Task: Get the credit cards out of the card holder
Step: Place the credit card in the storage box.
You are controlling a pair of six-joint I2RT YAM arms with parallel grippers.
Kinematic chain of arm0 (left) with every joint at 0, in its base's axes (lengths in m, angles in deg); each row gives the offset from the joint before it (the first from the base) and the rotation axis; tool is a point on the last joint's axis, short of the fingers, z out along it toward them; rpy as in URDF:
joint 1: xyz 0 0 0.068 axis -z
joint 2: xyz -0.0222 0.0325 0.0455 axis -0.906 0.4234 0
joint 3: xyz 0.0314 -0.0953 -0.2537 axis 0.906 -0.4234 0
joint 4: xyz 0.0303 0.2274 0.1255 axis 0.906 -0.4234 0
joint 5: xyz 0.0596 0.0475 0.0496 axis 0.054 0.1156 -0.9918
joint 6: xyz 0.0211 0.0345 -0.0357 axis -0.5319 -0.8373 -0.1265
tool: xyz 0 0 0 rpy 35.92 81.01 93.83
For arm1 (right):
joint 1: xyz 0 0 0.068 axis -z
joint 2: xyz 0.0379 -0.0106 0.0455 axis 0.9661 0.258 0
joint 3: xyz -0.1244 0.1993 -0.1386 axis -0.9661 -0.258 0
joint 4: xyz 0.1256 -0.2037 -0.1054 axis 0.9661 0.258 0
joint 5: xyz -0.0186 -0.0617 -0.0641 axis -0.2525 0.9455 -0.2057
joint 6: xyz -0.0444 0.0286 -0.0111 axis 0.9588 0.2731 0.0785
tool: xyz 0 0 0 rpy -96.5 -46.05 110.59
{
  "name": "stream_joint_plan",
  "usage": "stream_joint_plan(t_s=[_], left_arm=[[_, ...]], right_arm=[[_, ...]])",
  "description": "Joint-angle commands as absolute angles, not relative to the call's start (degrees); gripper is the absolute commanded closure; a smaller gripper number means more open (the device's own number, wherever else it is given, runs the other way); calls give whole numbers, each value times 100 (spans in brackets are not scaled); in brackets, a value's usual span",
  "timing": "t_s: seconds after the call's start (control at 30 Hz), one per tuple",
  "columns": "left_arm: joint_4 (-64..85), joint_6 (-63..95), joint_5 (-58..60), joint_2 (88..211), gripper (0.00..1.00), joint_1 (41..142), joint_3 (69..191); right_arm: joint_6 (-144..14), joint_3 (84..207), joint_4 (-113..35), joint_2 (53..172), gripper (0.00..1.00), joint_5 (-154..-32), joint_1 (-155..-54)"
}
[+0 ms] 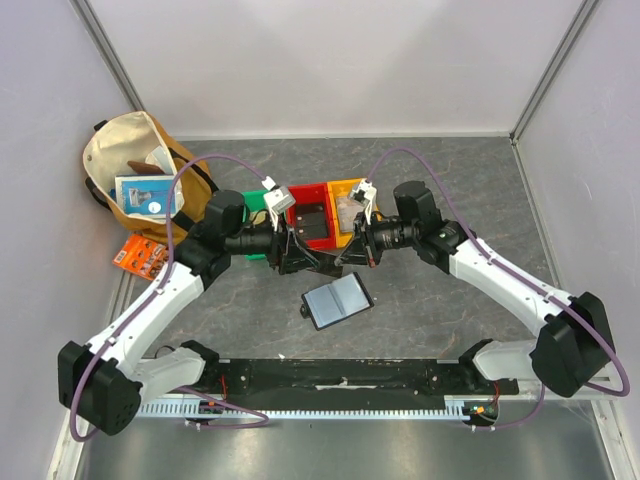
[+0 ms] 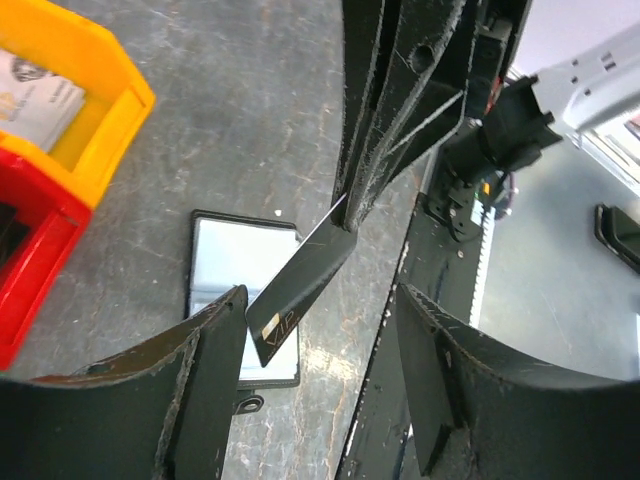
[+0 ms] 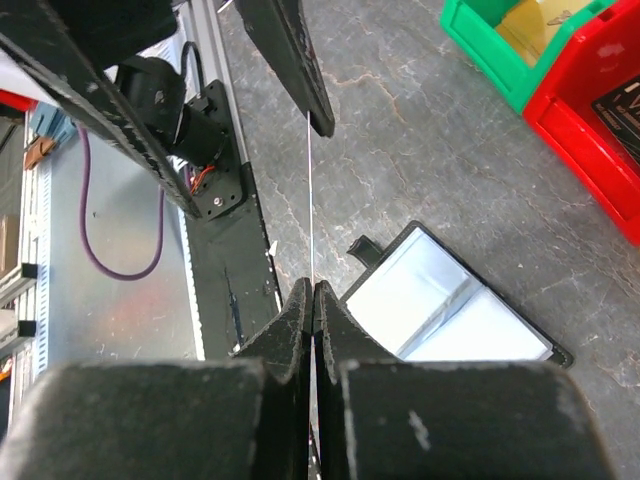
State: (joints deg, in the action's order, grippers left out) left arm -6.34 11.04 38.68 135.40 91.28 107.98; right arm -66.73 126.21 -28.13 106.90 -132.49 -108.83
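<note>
Pale logo on black card [image 2: 300, 285] unreadable, print in yellow bin [image 2: 120, 100] too blurred

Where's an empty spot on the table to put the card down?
Bare table between the card holder and the right arm, and at the back right past the yellow bin. Crowded: the bag at the left, the green bin and red bin in the middle.

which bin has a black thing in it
The red bin, between the other two: a black item lies in it. The green bin holds something yellow, the yellow bin a pale printed card.
</note>
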Motion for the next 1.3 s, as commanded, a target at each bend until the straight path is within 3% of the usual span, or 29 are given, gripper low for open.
stream_joint_plan(t_s=[0.0, 0.1, 0.17, 0.23, 0.27, 0.3, 0.37, 0.43, 0.47, 0.53, 0.63, 0.77, 0.87, 1.27], left_arm=[[-655, 594, 4691, 13723, 35, 9106, 10973], [-655, 550, 4770, 13802, 44, 9106, 10964], [-628, 550, 4770, 13794, 64, 9106, 10964], [-584, 577, 4718, 13767, 93, 9106, 10982], [-575, 586, 4648, 13741, 98, 9114, 10973], [-575, 594, 4551, 13723, 98, 9106, 10982], [-584, 594, 4341, 13706, 98, 9106, 10999], [-584, 664, 3990, 13732, 98, 9045, 11026], [-593, 734, 3823, 13784, 98, 9001, 11052], [-680, 945, 3419, 13968, 98, 8825, 11174], [-882, 1200, 2786, 14425, 98, 8605, 11455], [-1181, 1323, 1890, 15119, 98, 8508, 12044], [-1296, 1394, 1493, 15734, 98, 8490, 12510], [-1551, 1631, 1254, 17844, 98, 8499, 13987]], right_arm=[[-6430, 12768, -2869, 10479, 100, -13611, -10880], [-6430, 12777, -2887, 10470, 100, -13655, -10880], [-6430, 12759, -2896, 10470, 100, -13646, -10880], [-6404, 12716, -2904, 10479, 100, -13602, -10880], [-6421, 12689, -2913, 10461, 100, -13533, -10880], [-6438, 12654, -2922, 10444, 97, -13436, -10880], [-6482, 12549, -2913, 10347, 80, -13182, -10871], [-6553, 12417, -2922, 10225, 56, -12674, -10845], [-6623, 12347, -2931, 10146, 50, -12375, -10819], [-6728, 12154, -2922, 9917, 26, -11812, -10748], [-6869, 11890, -2887, 9566, 10, -10924, -10730], [-6949, 11678, -2633, 9188, 2, -10106, -10739], [-6974, 11696, -2334, 9047, 2, -9709, -10739], [-7247, 11424, -2377, 8695, 2, -9761, -10739]])
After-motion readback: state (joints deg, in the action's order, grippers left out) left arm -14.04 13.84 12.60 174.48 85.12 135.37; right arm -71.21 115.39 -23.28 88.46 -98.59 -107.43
